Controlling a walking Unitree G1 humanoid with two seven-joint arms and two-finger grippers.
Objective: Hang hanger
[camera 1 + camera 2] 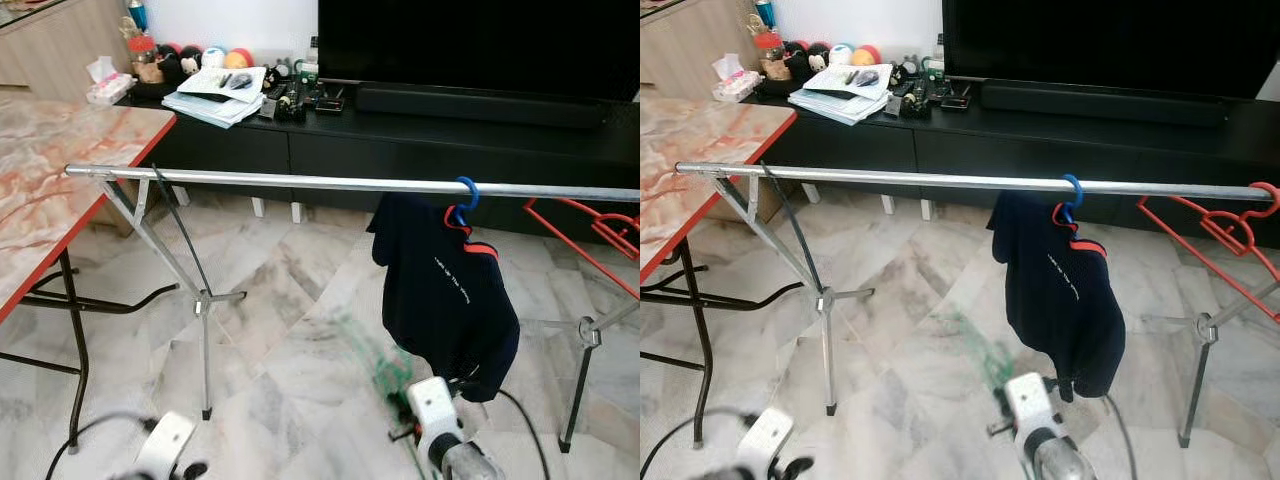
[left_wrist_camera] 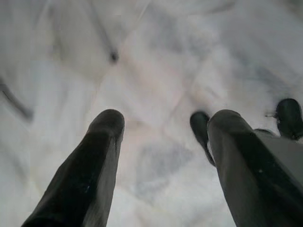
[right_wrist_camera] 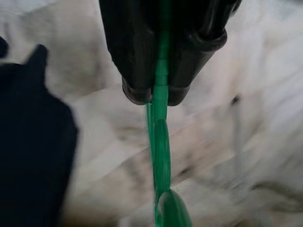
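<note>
One green hanger (image 3: 160, 142) clamped in right tool (image 3: 158, 97), blurred low beneath one rail (image 1: 300, 182), one shirt (image 1: 447, 295) beside, left tool (image 2: 163, 137) spread open over floor (image 2: 156, 71).

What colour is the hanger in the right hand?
Green: the hanger is pinched between the right hand's fingers, clearest in the right wrist view.

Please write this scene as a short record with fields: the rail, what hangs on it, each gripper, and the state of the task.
rail: silver rail on folding legs, before a black TV cabinet
on rail: dark shirt on blue-hooked hanger; red hanger near robot's right end
right gripper: fingers shut on green hanger, low, below rail
left gripper: open, over marble floor
task state: green hanger not yet on rail
</note>
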